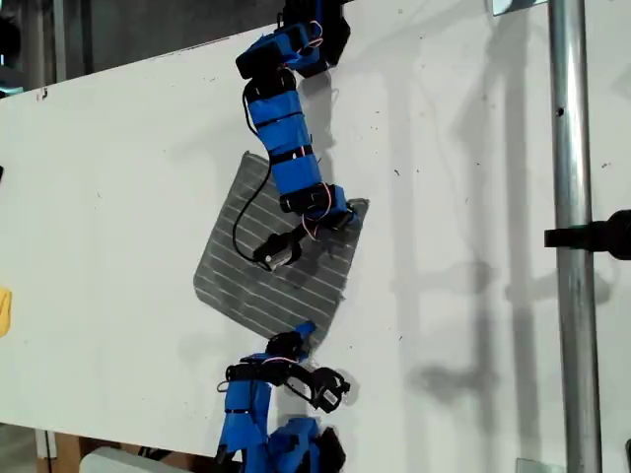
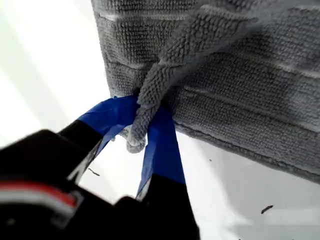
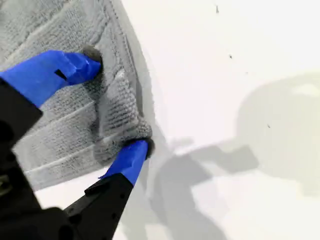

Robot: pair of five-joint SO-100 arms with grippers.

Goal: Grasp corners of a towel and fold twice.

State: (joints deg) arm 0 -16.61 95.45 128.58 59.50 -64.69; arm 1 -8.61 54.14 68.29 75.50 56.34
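Pinching 1 corner (image 2: 134, 144) of the towel (image 2: 240, 90), my first hand (image 2: 137, 142) has both blue fingers closed on a bunched tip of grey cloth, which rises in a ridge from the hand toward the rest of the sheet. That corner is held off the surface (image 1: 118, 177) so it can be carried over for a fold, I judge. The rest of the towel lies flat just beyond this hand's fingertips, its striped edge facing the hand.

My second hand (image 3: 117, 105) is spread wide, not gripping. 1 fingertip presses on the cloth and the other sits at the very tip of another corner (image 3: 136, 131), so that corner lies between the 2 fingers (a straddle ready for closing, by my reading). Bare surface lies past this hand, the towel under and behind it.

In the exterior view the first hand (image 1: 299, 335) meets the towel's (image 1: 266, 266) near edge and the second hand (image 1: 340, 212) reaches across it, so 2 corners on 1 side are covered. No fold is made yet.
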